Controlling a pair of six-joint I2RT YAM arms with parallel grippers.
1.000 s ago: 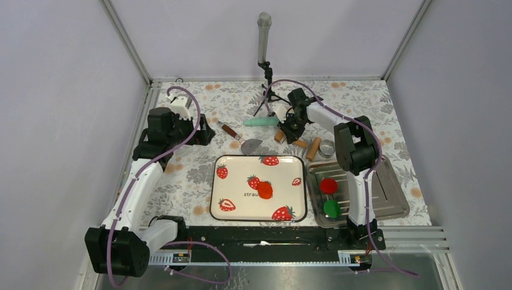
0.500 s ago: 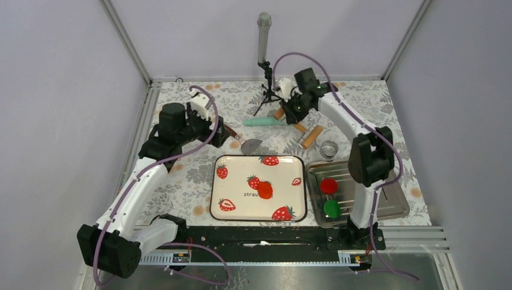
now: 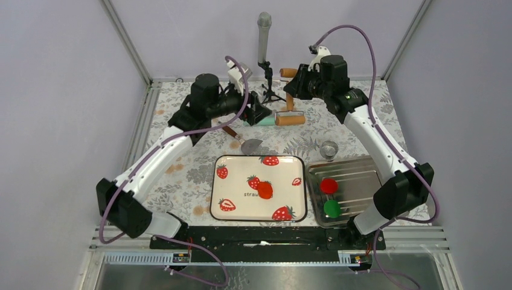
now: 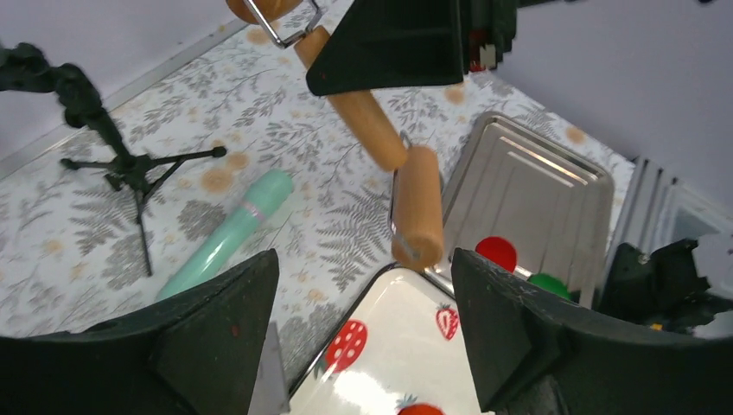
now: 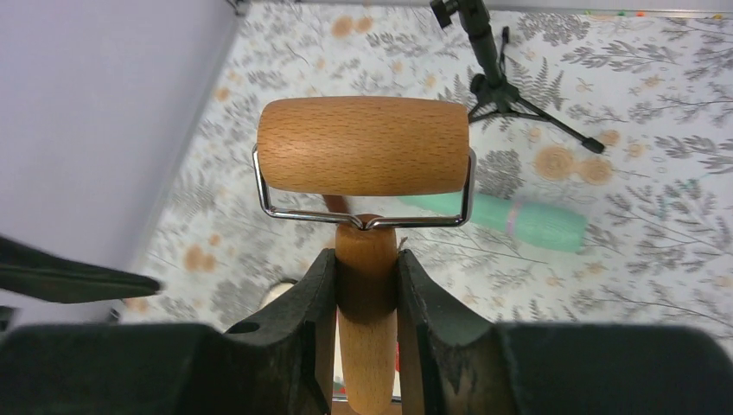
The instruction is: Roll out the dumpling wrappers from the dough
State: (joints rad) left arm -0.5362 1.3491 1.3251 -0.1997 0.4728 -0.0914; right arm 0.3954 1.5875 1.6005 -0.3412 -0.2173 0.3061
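A table (image 3: 181,160) covered in a grey floral cloth, walled by plain lilac-grey panels, seen from above and behind the arms.

Left to centre: the left gripper (image 3: 256,113) reaches over the back of the table, its jaws standing wide and holding nothing. Beneath and just beside it lie a wooden-handled metal scraper (image 3: 243,141) and a mint-green plastic cylinder (image 4: 226,238). A grey microphone on a black tripod (image 3: 264,36) stands at the rear.

Centre: a white rectangular tray printed with strawberries (image 3: 215,193) carries the soft orange-red dough (image 3: 264,190), a small patch near the tray's middle.

Centre to right: the right gripper (image 5: 366,259) is clamped on the handle of a double-ended wooden roller (image 3: 290,119), held in the air. A small metal ring cutter (image 3: 328,149) and a steel tray (image 3: 392,199) follow, the latter holding a crimson disc (image 3: 328,185) and a green disc (image 3: 331,208).

Governing relation: the dough lies on the near side of the roller, well apart from both grippers. The roller's handle runs roughly far-to-near, its barrels crosswise. The left gripper appears somewhat nearer the dough, but only the right arm carries the tool.
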